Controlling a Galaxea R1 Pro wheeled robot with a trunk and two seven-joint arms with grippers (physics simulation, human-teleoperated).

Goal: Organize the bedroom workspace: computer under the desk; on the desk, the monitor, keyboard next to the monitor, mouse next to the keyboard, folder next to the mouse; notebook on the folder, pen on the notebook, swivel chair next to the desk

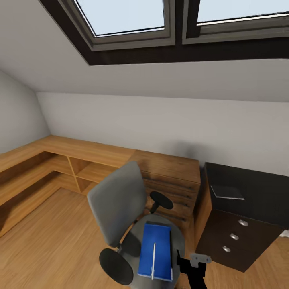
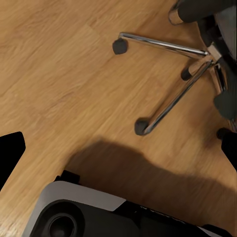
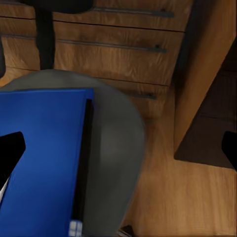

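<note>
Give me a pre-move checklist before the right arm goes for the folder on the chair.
1. Folder lies flat on the swivel chair seat: ok.
2. Pen rests on the folder and may roll when lifted: not ok.
3. Right gripper is open above the seat: ok.
4. Notebook is already on the desk: ok.
5. Monitor, keyboard and mouse positions: cannot tell.

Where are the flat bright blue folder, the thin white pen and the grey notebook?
Flat bright blue folder [image 1: 151, 245]: head view, bare cover left of the pen.
Thin white pen [image 1: 153, 260]: head view, mid-shaft.
Grey notebook [image 1: 227, 192]: head view, centre of cover.
</note>
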